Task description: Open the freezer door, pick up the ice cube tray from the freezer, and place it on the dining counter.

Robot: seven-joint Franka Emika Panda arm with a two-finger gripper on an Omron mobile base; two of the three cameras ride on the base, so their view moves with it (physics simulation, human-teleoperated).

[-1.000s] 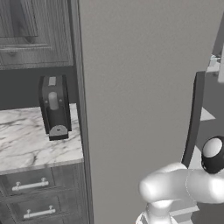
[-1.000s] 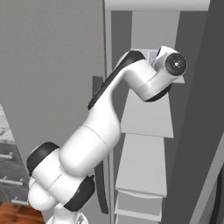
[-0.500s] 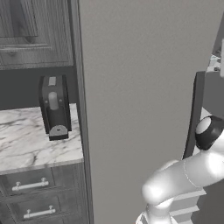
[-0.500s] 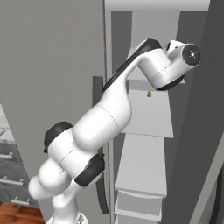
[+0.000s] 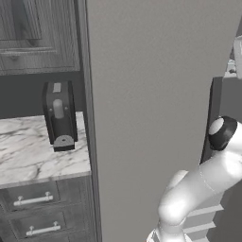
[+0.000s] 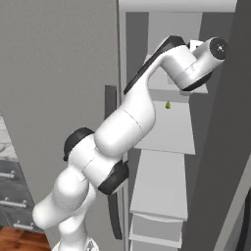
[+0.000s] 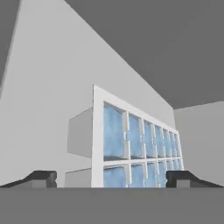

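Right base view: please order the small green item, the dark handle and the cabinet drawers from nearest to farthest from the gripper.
From the gripper, at the upper right:
1. small green item, on the white shelf just below.
2. dark handle, left, partly behind the arm.
3. cabinet drawers, far lower left.

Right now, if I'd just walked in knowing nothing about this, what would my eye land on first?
Probably the big white arm, bending up from the floor and reaching into the open freezer among its white shelves. In the hand view, the ice cube tray with its light-blue cells sits on a shelf straight ahead, between the wide-open gripper tips. Off to the left, a black coffee machine stands on a marble worktop.
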